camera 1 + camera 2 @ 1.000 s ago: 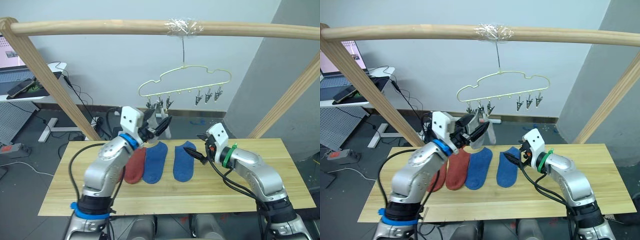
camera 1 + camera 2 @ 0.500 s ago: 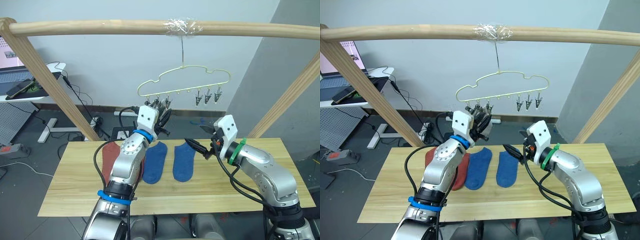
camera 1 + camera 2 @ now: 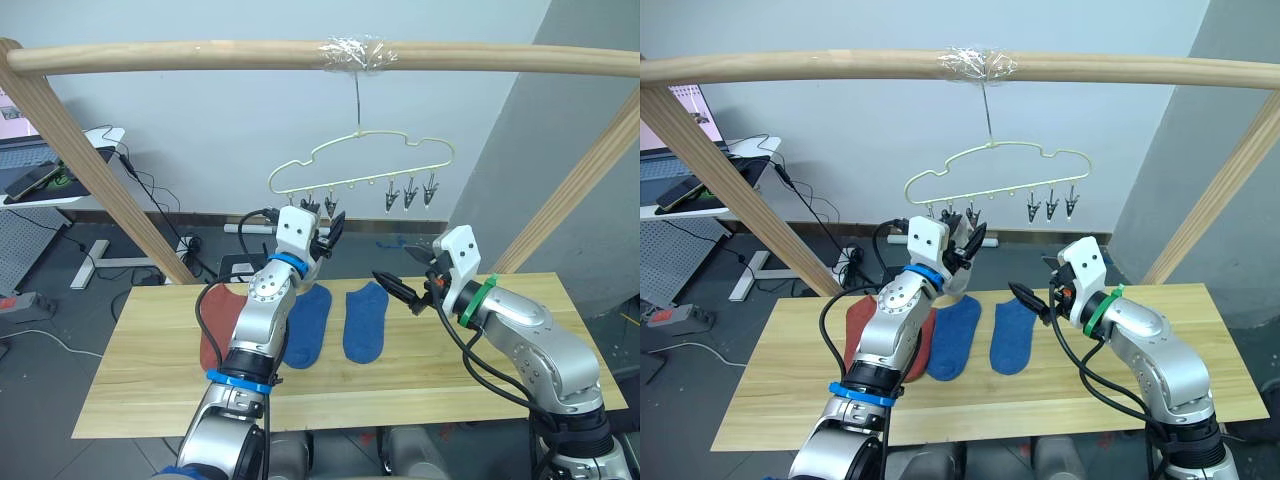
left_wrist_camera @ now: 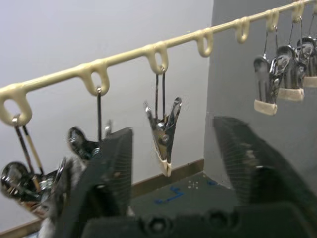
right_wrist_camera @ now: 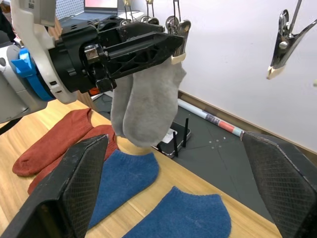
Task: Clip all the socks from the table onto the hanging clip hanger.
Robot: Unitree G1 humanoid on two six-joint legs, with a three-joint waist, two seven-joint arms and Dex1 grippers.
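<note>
On the worktop (image 3: 150,380), two blue socks (image 3: 345,325) lie at centre with two rust-red socks (image 3: 212,330) at their 9 o'clock. The right gripper (image 3: 398,291), fingers spread wide and empty, hovers above the blue pair. Farther back, the left gripper (image 3: 327,226) is raised with its fingers parted at the clip hanger (image 3: 360,170), where two grey socks (image 5: 143,106) hang clipped at its left end.

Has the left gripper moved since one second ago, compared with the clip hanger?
Yes. The left gripper has shifted across and slightly down to right under the clip hanger, at its left-side clips.
</note>
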